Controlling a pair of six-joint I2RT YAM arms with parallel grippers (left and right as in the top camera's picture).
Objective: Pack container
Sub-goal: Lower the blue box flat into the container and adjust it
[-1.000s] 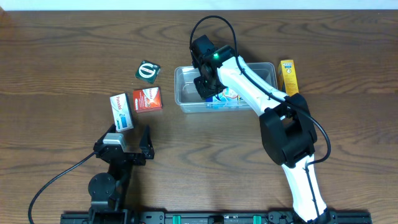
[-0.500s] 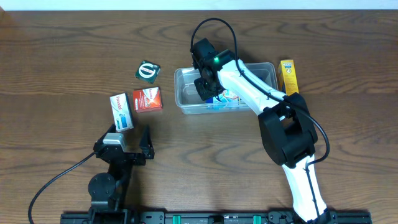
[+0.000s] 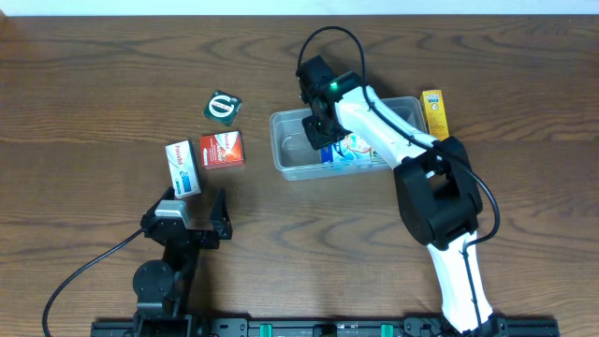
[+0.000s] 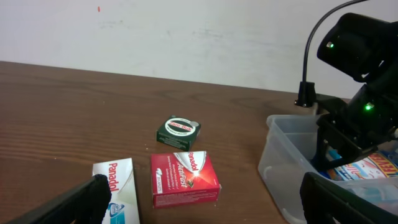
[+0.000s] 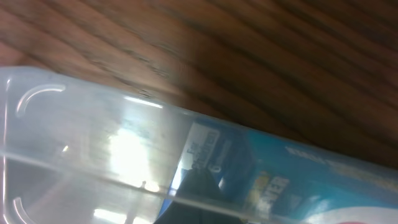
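The container [image 3: 295, 150], a clear tub, lies askew at the table's back middle. It holds a blue and white box [image 3: 356, 150] at its right. My right gripper [image 3: 318, 131] reaches into the tub and is shut at the left end of the blue box. In the right wrist view, one dark finger [image 5: 199, 196] shows through the blurred clear wall [image 5: 93, 137], next to the blue box [image 5: 305, 180]. My left gripper [image 3: 192, 213] is open and empty near the front left. The tub also shows in the left wrist view [image 4: 286, 168].
A white Panadol box [image 3: 182, 167], a red box [image 3: 222, 150] and a small green packet [image 3: 222, 106] lie left of the tub. They also show in the left wrist view: white box [image 4: 118, 186], red box [image 4: 183, 178], green packet [image 4: 178, 129]. A yellow box [image 3: 432, 114] lies beside the tub's right end.
The right gripper has moved right, and the tub has slid and turned with it. The left arm has not moved.
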